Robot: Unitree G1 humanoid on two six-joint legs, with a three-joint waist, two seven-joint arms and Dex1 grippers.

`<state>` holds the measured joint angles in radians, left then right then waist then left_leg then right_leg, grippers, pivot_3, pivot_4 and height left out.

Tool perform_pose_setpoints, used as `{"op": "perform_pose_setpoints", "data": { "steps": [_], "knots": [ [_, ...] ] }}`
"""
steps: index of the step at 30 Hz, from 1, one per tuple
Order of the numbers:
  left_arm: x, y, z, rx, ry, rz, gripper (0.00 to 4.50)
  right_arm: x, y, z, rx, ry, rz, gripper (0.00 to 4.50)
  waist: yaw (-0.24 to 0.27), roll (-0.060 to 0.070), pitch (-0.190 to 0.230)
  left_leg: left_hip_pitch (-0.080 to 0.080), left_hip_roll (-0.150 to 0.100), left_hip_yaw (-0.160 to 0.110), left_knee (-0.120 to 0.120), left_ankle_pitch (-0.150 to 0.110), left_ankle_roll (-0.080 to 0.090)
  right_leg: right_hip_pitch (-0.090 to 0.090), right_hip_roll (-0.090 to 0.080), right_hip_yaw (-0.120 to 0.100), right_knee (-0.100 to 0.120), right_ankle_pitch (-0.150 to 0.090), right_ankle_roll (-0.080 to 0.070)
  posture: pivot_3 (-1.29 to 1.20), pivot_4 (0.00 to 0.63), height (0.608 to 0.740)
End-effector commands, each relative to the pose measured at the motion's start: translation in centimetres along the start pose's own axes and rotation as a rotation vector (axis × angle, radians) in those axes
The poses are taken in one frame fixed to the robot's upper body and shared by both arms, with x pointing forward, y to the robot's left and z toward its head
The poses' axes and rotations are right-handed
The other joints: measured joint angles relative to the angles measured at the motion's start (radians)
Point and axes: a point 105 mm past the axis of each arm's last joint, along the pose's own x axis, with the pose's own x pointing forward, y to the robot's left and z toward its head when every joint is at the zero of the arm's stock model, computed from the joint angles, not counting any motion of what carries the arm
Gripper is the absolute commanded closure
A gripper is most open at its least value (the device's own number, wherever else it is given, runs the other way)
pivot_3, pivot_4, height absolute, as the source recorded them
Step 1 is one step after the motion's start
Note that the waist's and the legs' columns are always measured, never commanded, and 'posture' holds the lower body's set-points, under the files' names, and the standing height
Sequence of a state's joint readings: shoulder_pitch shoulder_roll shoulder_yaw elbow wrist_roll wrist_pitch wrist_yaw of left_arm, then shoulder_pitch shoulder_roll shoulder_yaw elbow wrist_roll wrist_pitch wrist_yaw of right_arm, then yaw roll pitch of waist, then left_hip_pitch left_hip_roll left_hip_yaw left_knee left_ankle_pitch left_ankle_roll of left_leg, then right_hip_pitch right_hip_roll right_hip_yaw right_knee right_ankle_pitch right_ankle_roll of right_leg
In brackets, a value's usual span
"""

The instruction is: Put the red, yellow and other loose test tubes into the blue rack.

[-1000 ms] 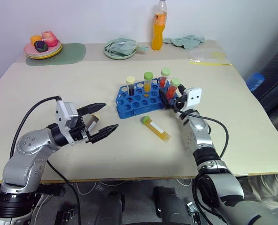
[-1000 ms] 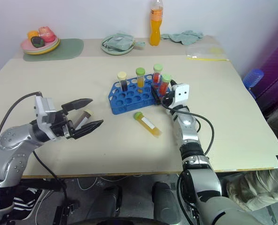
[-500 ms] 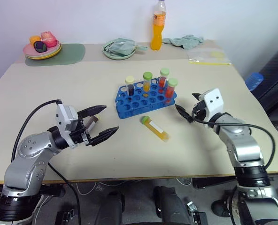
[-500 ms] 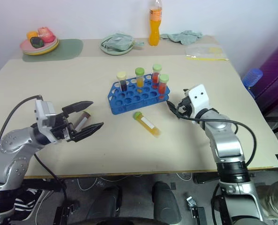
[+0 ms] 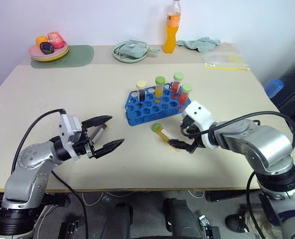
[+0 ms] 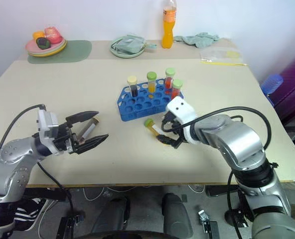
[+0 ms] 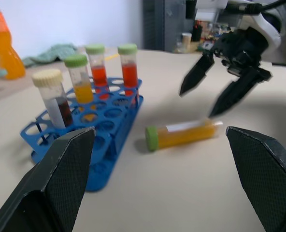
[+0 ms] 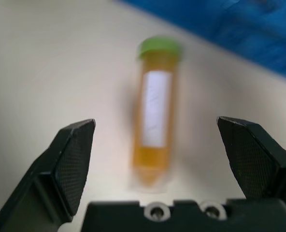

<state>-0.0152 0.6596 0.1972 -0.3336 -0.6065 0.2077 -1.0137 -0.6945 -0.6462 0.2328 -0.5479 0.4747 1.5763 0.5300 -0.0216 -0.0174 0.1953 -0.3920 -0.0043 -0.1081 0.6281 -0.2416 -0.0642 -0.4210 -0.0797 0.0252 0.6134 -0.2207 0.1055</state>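
With its fingers spread wide and empty, the right claw (image 5: 183, 145) hangs just above the butt end of the yellow tube (image 5: 165, 135), which lies flat on the tabletop (image 5: 87, 79) just in front of the blue rack (image 5: 152, 107), green cap toward the rack. The step in hand looks like the pickup of this tube, and in the right wrist view its body lies squarely between the two fingers, so the line-up seems sound. To do it well, the claw should come down until the fingers straddle the labelled middle, not the tapered tip, where a round tube would likely squirt out as they close. A grip near the middle also leaves the cap end free for tipping the tube upright over an empty hole. Four capped tubes already stand in the rack's back rows, so the front holes are the easy targets. The left claw (image 5: 105, 133), also open and holding nothing, hovers well apart to the left, with another loose tube (image 5: 98, 132) lying on the tabletop beyond and below it.
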Motion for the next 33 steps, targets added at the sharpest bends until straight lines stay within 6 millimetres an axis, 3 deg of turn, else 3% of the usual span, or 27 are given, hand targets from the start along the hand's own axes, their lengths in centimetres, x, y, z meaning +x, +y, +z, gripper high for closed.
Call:
{"op": "perform_pose_setpoints", "data": {
  "steps": [1,7,16,33],
  "knots": [
    [-1.4,-0.6,0.9,0.034,-0.003,-0.027,0.0,0.1,-0.7,0.3,0.029,0.021,-0.041,0.04,0.002,0.0,0.0,0.0,0.0,0.0,0.0,0.0,0.0,0.0,0.0,0.0,0.0,0.0,0.0,0.0,0.15,0.74],
    [-2.6,-0.5,0.1,0.046,0.046,0.009,0.0,1.0,-1.4,2.0,0.068,0.017,-0.061,0.04,0.004,0.0,0.0,-0.002,0.0,0.0,0.001,0.0,0.0,-0.001,0.0,0.0,0.0,0.0,0.0,0.0,0.15,0.74],
    [-1.4,-1.2,-0.1,0.048,0.022,0.017,0.0,2.0,-1.6,1.3,0.136,0.103,-0.036,0.04,0.001,0.0,0.0,-0.002,0.0,0.0,0.0,0.0,0.0,-0.002,0.0,0.0,0.0,0.0,0.0,0.0,0.15,0.74],
    [-0.5,-1.3,-0.1,0.051,0.004,0.049,0.0,4.1,-0.5,2.6,0.335,0.223,0.009,0.04,-0.001,0.0,0.0,-0.002,0.0,0.0,0.0,0.0,0.0,-0.002,0.0,0.0,0.0,0.0,0.0,0.0,0.15,0.74]
  ]
}}
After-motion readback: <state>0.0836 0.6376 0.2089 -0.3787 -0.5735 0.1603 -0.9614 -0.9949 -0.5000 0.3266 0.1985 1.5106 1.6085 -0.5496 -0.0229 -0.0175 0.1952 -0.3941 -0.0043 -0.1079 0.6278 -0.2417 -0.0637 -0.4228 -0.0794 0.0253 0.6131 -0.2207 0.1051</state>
